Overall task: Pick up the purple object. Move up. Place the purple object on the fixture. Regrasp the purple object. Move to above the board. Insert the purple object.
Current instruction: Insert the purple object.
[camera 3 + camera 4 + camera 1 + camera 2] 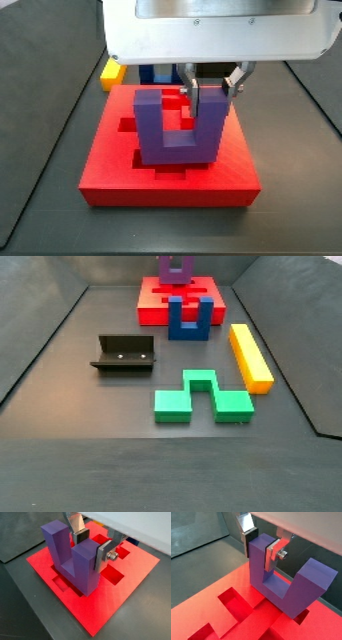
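Over the board (120,170), our claw (214,88) grips one prong of the purple block (167,130), prongs toward 12 o'clock. Only lining it up and pushing it in are left.

Dark grey floor (80,386) and the pieces it carried

Seen in a side view, the red board (150,300) lay at 12 o'clock, the blue block (187,326) just in front of it, the fixture (124,354) at 9, yellow bar (250,356) at 3, green block (201,399) at 6; the tool (213,90) hung over the board.
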